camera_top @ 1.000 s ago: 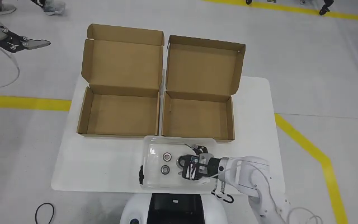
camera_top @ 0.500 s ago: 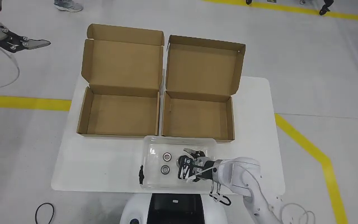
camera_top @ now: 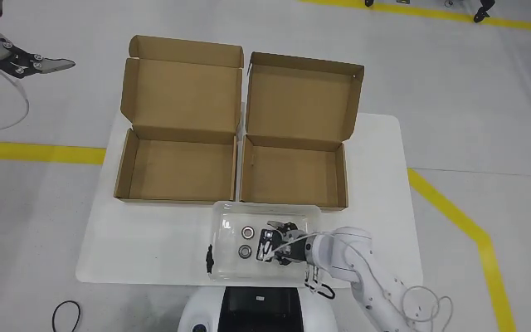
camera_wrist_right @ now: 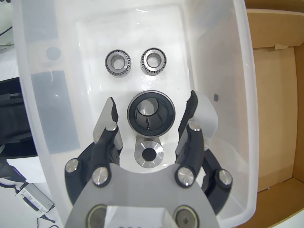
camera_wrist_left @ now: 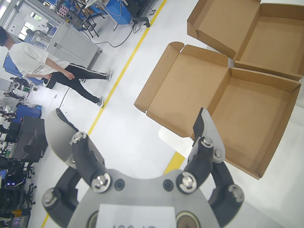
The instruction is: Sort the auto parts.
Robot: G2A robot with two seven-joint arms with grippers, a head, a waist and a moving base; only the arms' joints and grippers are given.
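A clear plastic bin [camera_top: 222,217] at the table's near edge holds the parts. In the right wrist view two small steel bearings [camera_wrist_right: 118,62] [camera_wrist_right: 153,61] lie side by side on its floor. A large black ring-shaped sleeve [camera_wrist_right: 151,113] stands between the spread fingers of my right gripper [camera_wrist_right: 152,109], which is open and down inside the bin [camera_wrist_right: 247,96]. A silver cylindrical part [camera_wrist_right: 149,154] stands just in front of the sleeve, nearer the gripper's palm. From above, the right gripper [camera_top: 270,246] sits beside the bearings [camera_top: 246,241]. My left gripper [camera_wrist_left: 129,119] hangs open and empty in the air beside the table.
Two open, empty cardboard boxes [camera_top: 182,170] [camera_top: 292,174] stand side by side behind the bin, lids folded back. The same boxes [camera_wrist_left: 249,119] [camera_wrist_left: 268,41] show in the left wrist view. A small black device [camera_top: 209,257] lies left of the bin.
My right gripper has moved left inside the bin, closer to the two bearings. It stays open.
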